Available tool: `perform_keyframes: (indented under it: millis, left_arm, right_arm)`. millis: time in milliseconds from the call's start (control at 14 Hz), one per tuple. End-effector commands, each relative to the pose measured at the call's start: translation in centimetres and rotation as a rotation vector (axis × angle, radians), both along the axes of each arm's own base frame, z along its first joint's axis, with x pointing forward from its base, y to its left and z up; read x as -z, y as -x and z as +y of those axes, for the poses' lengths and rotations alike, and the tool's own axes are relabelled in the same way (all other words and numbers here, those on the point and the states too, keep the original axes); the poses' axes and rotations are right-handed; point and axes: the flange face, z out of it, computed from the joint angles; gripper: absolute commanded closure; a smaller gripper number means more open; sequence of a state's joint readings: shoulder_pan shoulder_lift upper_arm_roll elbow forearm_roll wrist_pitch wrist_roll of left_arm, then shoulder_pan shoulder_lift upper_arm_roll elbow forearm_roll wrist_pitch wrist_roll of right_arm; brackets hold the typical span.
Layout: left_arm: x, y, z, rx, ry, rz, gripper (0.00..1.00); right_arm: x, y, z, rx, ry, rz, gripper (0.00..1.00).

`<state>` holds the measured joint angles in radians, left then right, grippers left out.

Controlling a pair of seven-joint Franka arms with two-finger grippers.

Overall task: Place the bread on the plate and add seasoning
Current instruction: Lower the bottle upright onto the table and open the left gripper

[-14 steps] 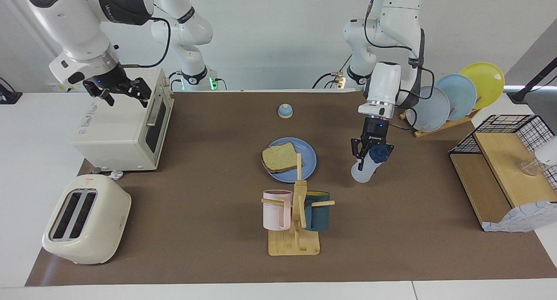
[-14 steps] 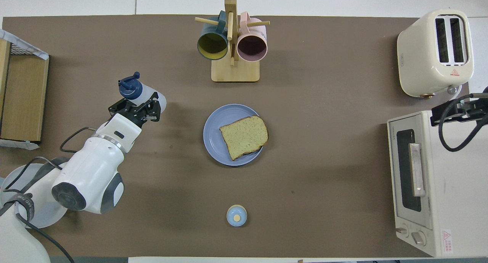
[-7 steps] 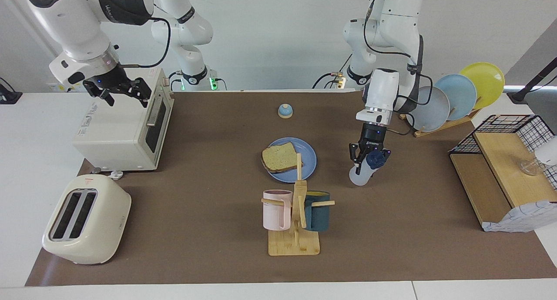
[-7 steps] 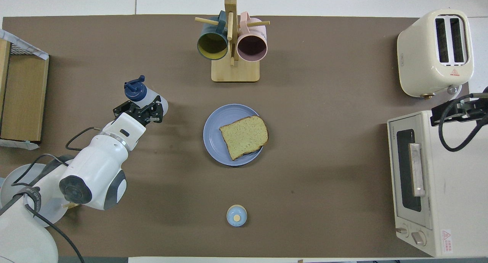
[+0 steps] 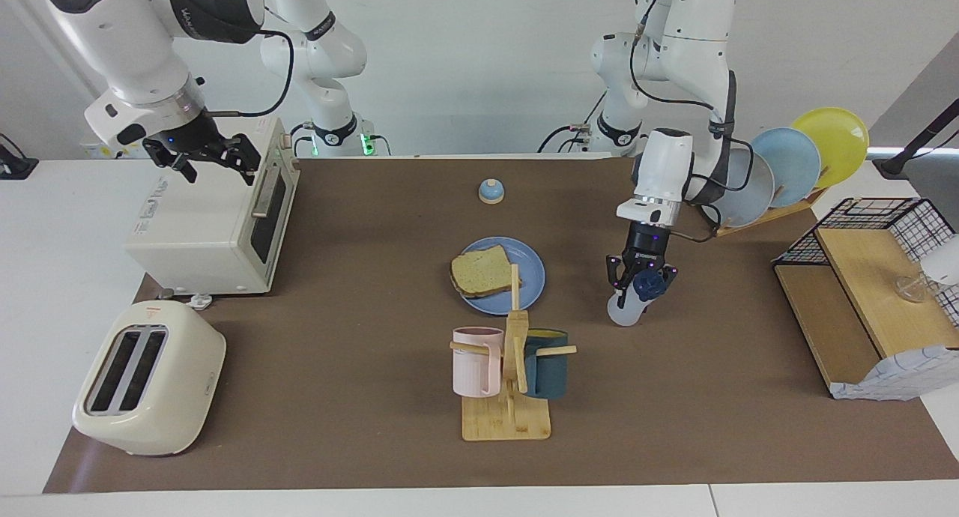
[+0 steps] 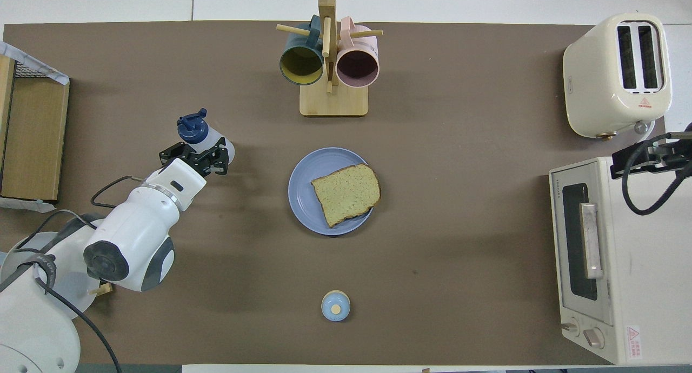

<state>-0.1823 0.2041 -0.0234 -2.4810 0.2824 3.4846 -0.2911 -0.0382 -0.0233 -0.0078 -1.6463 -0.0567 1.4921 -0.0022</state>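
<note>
The bread [image 6: 346, 193] lies on the blue plate [image 6: 300, 192] at the middle of the counter [image 6: 459, 227]. The left gripper [image 5: 641, 284] is clamped on the seasoning bottle [image 5: 631, 305], tilted, beside the plate toward the left arm's end; whether its base touches the counter cannot be told. The right gripper [image 5: 213, 159] hangs with fingers spread over the toaster oven [image 6: 605, 254], the arm waiting. The oven carries lettering and a red warning label, neither readable.

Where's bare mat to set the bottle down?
Bare brown mat between round blue plate and white toaster oven, also between plate and blue-domed bell. Crowded between plate and wooden mug rack.
</note>
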Motion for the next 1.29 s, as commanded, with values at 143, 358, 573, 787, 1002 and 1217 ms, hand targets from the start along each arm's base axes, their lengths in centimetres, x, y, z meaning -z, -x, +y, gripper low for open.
perform_keyframes:
  millis: [143, 358, 573, 787, 1002, 1217]
  left_arm:
    - [0.20, -0.38, -0.12, 0.026, -0.007, -0.018, 1.00]
    - [0.20, -0.37, -0.15, 0.030, -0.009, -0.019, 0.98]
    - [0.18, -0.34, -0.07, 0.027, -0.008, -0.019, 0.74]
    - [0.16, -0.28, -0.09, 0.030, -0.009, -0.019, 0.52]
    - [0.33, -0.16, 0.02, 0.029, -0.010, -0.014, 0.20]
    - [0.37, -0.15, 0.34, 0.023, -0.011, -0.013, 0.00]
  right_arm:
    - [-0.23, 0.20, -0.16, -0.013, -0.008, -0.001, 0.00]
    - [-0.23, 0.20, -0.16, -0.013, -0.008, -0.001, 0.00]
    - [-0.23, 0.20, -0.16, -0.013, -0.008, -0.001, 0.00]
    - [-0.23, 0.20, -0.16, -0.013, -0.008, -0.001, 0.00]
    - [-0.23, 0.20, -0.16, -0.013, -0.008, -0.001, 0.00]
    - [-0.23, 0.20, -0.16, -0.013, -0.008, -0.001, 0.00]
